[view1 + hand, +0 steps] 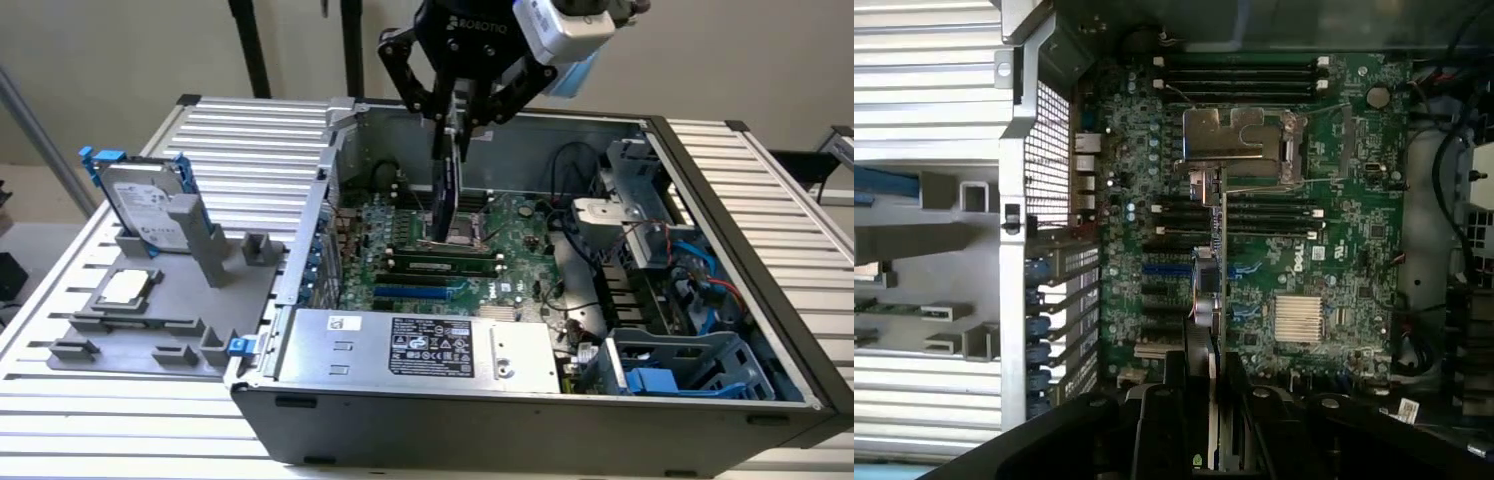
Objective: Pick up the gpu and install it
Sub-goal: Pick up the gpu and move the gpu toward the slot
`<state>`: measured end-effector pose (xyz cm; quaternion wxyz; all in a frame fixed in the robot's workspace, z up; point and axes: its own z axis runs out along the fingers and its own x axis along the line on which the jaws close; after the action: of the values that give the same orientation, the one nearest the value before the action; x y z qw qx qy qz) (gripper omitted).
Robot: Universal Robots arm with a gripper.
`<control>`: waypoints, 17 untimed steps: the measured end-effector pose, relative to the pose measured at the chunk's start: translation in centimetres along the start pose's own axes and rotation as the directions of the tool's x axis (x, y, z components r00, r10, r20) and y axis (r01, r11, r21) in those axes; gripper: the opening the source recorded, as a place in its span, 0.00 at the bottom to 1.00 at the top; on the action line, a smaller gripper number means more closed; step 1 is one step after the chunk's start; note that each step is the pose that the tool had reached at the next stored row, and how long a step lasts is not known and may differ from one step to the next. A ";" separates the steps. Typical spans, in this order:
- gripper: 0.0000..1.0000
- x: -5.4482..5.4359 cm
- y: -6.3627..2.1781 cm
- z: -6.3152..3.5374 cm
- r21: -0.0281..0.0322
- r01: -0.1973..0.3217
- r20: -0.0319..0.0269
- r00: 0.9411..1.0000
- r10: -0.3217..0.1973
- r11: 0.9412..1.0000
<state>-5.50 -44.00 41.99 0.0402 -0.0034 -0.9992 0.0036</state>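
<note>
My gripper (457, 118), marked ROBOTIQ, is clamped on the gpu (450, 190). The card hangs on edge over the motherboard (1334, 200) inside the open case (534, 440). Board reads DELL. Power supply (400, 350) label isn't legible.

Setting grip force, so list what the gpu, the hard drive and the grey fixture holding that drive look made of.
gpu: thin, dark, rigid card, probably circuit-board laminate; it is seen edge-on, so this is uncertain.
hard drive: silvery metal casing with a dull sheen; its blue rails look plastic.
grey fixture: uniform matte grey with blocky posts, probably plastic.
</note>
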 end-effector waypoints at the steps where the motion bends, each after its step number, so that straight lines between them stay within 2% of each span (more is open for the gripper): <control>1: 0.26 -0.3 0.04 0.06 0.000 0.000 0.002 1.000 0.000 1.000; 8: 0.26 -1.4 0.35 0.49 0.000 0.000 0.020 1.000 0.000 1.000; 14: 0.26 -2.4 0.71 0.75 0.000 0.000 0.041 0.999 0.000 1.000; 17: 0.26 -2.6 1.01 1.11 0.000 0.000 0.044 0.999 0.000 1.000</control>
<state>-3.01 -43.01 40.68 0.0182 -0.0035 -0.9998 0.0035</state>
